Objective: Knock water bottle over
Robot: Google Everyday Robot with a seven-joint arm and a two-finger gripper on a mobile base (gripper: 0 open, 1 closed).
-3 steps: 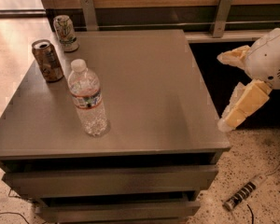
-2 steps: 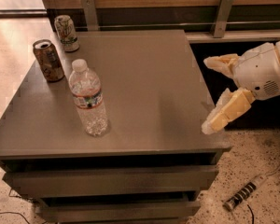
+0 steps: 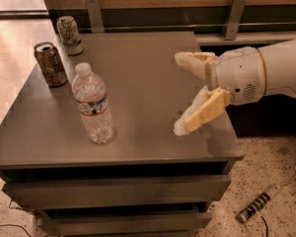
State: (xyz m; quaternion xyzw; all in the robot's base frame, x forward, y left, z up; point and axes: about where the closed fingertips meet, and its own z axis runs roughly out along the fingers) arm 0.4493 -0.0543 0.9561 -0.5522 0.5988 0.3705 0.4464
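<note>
The water bottle [image 3: 92, 105] stands upright on the left half of the grey table [image 3: 138, 73]. It is clear ribbed plastic with a white cap and a white label with red and blue print. My gripper [image 3: 180, 94] comes in from the right, over the table's right side, with its cream fingers [image 3: 200, 112] spread open and pointing left toward the bottle. It holds nothing. A wide gap of table lies between the fingertips and the bottle.
A brown drink can [image 3: 50, 64] stands at the table's left edge behind the bottle. A white-and-green drink can [image 3: 69, 35] stands at the back left corner. A wooden wall with metal brackets [image 3: 235, 14] runs behind. A power strip [image 3: 259, 204] lies on the floor at the right.
My gripper has moved left from beyond the table's right edge to over the table top, closer to the bottle. The bottle and cans have not moved.
</note>
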